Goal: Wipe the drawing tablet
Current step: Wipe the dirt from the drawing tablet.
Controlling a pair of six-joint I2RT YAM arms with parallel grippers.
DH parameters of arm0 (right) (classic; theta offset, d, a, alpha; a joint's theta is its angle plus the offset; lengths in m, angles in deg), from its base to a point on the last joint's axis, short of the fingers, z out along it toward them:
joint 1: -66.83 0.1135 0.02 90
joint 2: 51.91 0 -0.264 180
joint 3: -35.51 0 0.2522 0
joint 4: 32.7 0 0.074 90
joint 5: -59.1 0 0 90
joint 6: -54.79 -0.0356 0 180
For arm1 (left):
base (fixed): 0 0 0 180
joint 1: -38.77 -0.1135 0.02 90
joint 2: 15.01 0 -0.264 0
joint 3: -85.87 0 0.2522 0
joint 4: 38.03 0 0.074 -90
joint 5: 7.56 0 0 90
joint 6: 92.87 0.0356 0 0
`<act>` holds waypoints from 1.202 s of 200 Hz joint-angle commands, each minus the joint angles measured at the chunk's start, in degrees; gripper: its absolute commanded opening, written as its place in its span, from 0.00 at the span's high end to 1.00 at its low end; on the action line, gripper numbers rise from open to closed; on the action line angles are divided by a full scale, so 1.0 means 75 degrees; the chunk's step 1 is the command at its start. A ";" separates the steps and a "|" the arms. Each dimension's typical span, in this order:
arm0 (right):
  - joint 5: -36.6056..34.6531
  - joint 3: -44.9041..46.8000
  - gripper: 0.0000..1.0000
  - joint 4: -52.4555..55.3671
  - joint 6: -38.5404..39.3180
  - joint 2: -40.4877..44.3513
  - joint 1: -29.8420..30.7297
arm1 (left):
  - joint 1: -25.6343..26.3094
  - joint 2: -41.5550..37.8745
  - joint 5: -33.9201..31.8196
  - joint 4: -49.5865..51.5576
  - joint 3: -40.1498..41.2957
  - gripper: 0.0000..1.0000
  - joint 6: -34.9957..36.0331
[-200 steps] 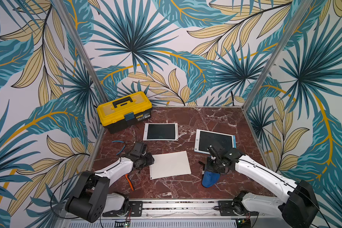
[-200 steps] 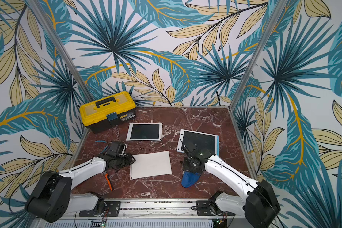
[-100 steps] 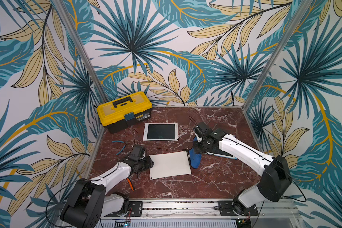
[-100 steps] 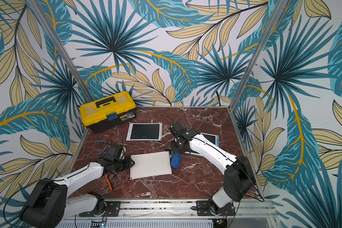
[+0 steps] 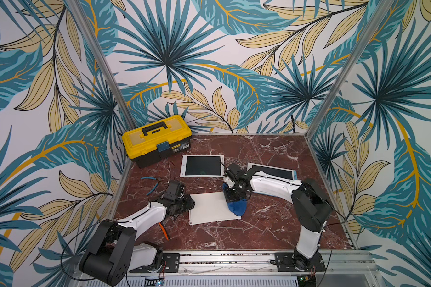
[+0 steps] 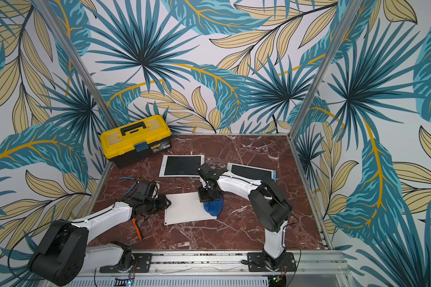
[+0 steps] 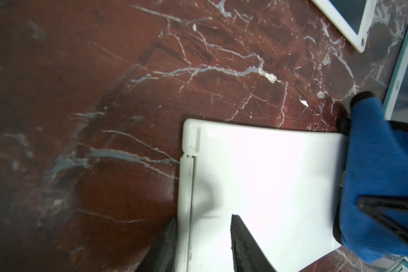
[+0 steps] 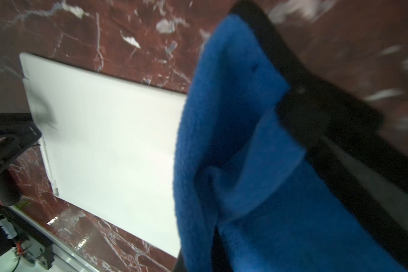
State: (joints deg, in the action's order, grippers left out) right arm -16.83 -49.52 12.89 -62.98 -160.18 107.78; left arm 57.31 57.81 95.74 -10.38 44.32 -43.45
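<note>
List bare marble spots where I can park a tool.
Free: marble table between the face-down white tablet and the front rail; the strip behind the dark-screen tablet and blue-edged tablet, up to the back wall. Crowded: around yellow toolbox, blue pliers, orange-handled tool, left gripper; right gripper holding blue cloth mid-table.

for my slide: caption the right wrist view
Blue fleece cloth over one edge of the white rectangular tablet on red marble tabletop

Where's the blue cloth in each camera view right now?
Top view: blue cloth mid-picture, on the white tablet's edge.
Top view: cloth in the same place.
Left wrist: cloth over the tablet's far end.
Right wrist: cloth close up, covering the tablet's end.
Shared landmark: the white tablet.
</note>
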 commanded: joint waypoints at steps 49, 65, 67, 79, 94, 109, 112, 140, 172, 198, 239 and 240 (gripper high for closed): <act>0.1839 0.0740 0.94 -0.3412 -0.1815 -0.0625 0.0238 | 0.0012 0.0374 -0.0020 -0.0126 -0.0126 0.60 0.0013; 0.1876 0.0420 0.93 -0.3512 -0.1940 -0.0950 0.0496 | 0.0012 0.0404 0.0000 -0.0152 -0.0115 0.60 0.0004; 0.1901 0.0382 0.93 -0.3540 -0.1959 -0.0992 0.0526 | 0.0012 0.0399 -0.0003 -0.0153 -0.0115 0.60 -0.0002; 0.2043 0.0212 0.93 -0.3839 -0.2204 -0.1238 0.0633 | 0.0010 0.0370 0.0001 -0.0164 -0.0092 0.60 -0.0013; 0.2253 -0.0032 0.93 -0.4230 -0.2555 -0.1568 0.0872 | 0.0012 0.0324 -0.0029 -0.0164 -0.0069 0.60 -0.0020; 0.2345 -0.0320 0.93 -0.4359 -0.2748 -0.1868 0.1016 | 0.0012 0.0299 -0.0037 -0.0159 -0.0041 0.60 -0.0020; 0.2350 -0.0409 0.93 -0.4356 -0.2762 -0.1918 0.1046 | 0.0012 0.0290 -0.0037 -0.0164 -0.0044 0.60 -0.0019; 0.2425 -0.0922 0.93 -0.4281 -0.2901 -0.2304 0.1260 | 0.0007 0.0283 -0.0031 -0.0159 -0.0033 0.59 -0.0027; 0.2251 -0.0941 0.93 -0.4020 -0.2841 -0.2348 0.1317 | 0.0010 0.0232 -0.0093 -0.0147 -0.0033 0.57 -0.0051; 0.1989 -0.0403 0.93 -0.3754 -0.2667 -0.1970 0.1223 | 0.0004 0.0158 -0.0119 -0.0153 -0.0009 0.58 -0.0030; 0.1729 0.0986 0.93 -0.3784 -0.2532 -0.0708 0.0807 | -0.0007 0.0449 -0.0238 -0.0153 0.0049 0.74 0.0145; 0.1732 0.1008 0.93 -0.3780 -0.2526 -0.0677 0.0803 | -0.0004 0.0462 -0.0238 -0.0153 0.0055 0.74 0.0147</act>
State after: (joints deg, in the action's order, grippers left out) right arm -0.94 -47.51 -20.02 -83.54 -169.79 115.72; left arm 57.16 59.51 94.07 -12.17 43.75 -43.21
